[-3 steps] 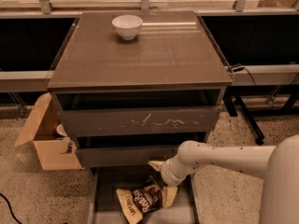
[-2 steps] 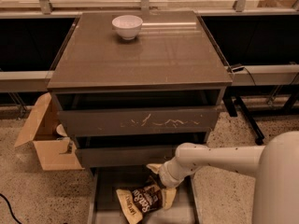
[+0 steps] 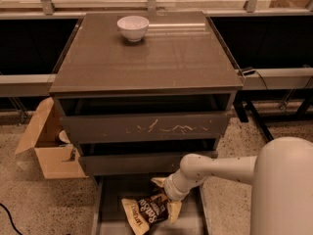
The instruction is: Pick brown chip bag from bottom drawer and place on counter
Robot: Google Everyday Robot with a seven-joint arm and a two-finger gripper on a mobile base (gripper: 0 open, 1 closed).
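Cardboard box [image 3: 46,148] is sitting open on the floor left of the cabinet, out of play. Bottom drawer [image 3: 113,192] is standing pulled out at floor level, exposing its contents from above. White bowl [image 3: 133,27] is sitting near the back of the counter [image 3: 161,62]. I'd judge the front area is serving as the drop zone. Brown chip bag [image 3: 146,210] is lying flat on the drawer floor, lettering up. Gripper [image 3: 168,194] is hanging low at the bag's upper right corner, just below the middle drawer front [image 3: 132,163]. It's touching the bag or just beside it, and it's open, not clamped. The arm [image 3: 220,168] is lying low and near level from the right, presumably to clear the drawers above.
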